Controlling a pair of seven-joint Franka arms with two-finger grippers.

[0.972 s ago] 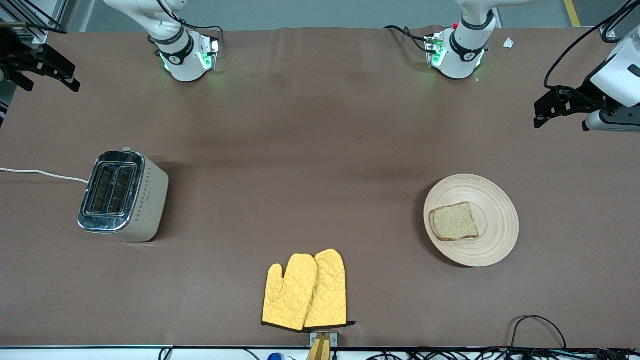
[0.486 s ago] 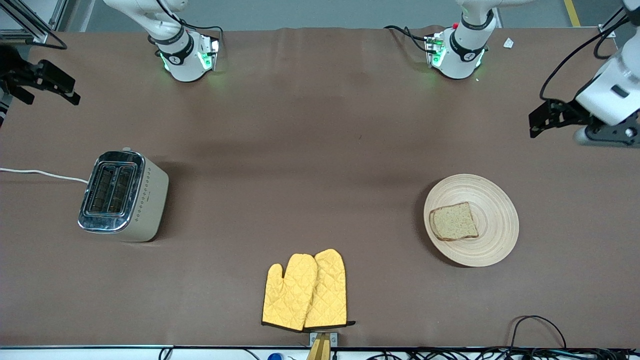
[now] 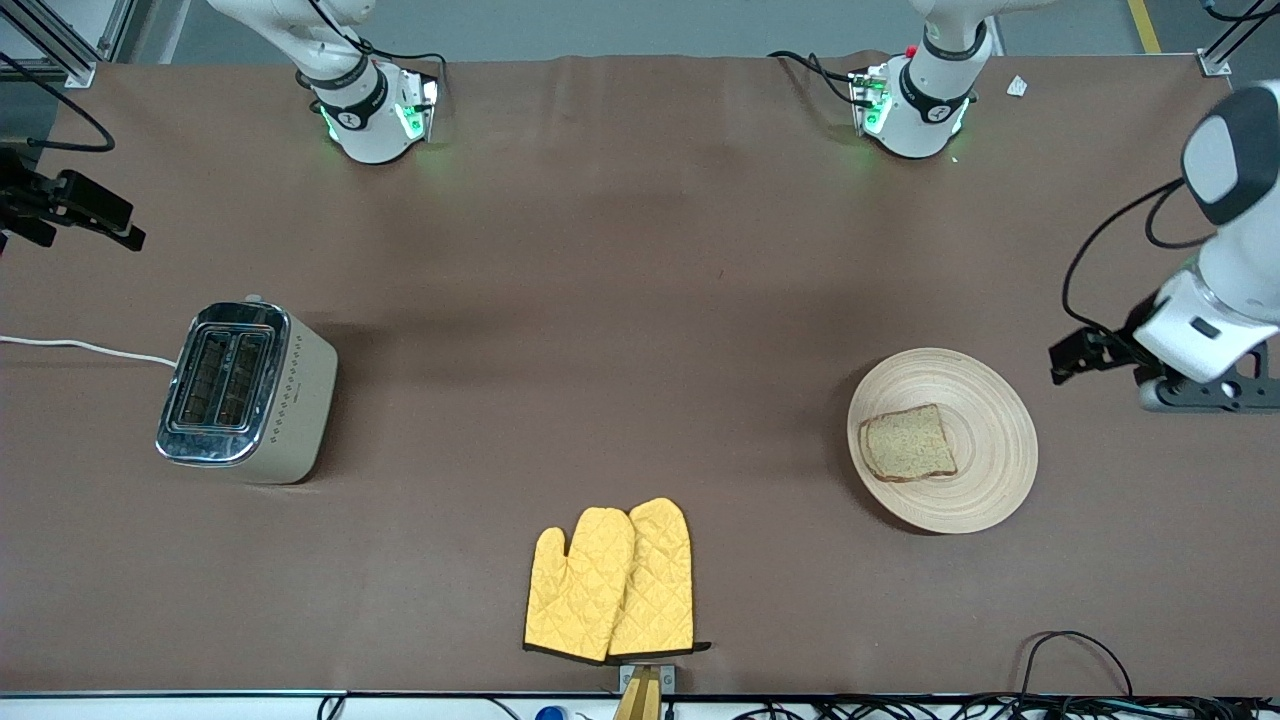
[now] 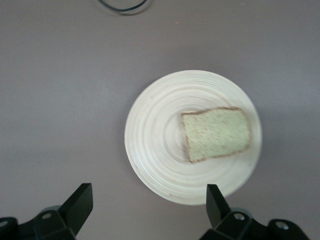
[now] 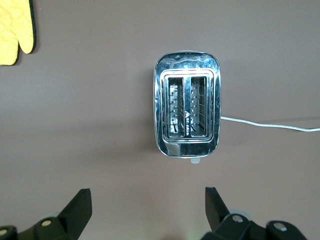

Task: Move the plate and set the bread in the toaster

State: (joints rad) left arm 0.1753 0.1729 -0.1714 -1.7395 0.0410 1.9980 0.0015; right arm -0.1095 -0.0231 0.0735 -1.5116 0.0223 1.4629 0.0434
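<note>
**Desk:** What have you got on the surface (image 3: pixel 640 300)?

**Me:** I see the plate (image 3: pixel 985 440) toward the left arm's end, with the bread (image 3: pixel 907 443) lying flat on it, off-centre toward the middle of the surface. The toaster (image 3: pixel 247 393) stands toward the right arm's end, both slots empty, its white cord (image 3: pixel 85 347) trailing off the edge. A pair of yellow oven mitts (image 3: pixel 612 583) lies between them, nearer the front camera.

**Desk:** And the claws?

**Me:** My left claw (image 3: pixel 1068 358) hangs in the air over bare surface just beside the plate's rim, toward the left arm's end. Its fingers (image 4: pixel 80 202) are spread wide and hold nothing; in the left wrist view the plate and bread sit beyond their tips, off toward the right-hand finger. My right claw (image 3: pixel 80 212) is up over the edge of the surface at the right arm's end, well apart from the toaster, also spread wide and empty; its wrist view looks straight down into the toaster's slots
</note>
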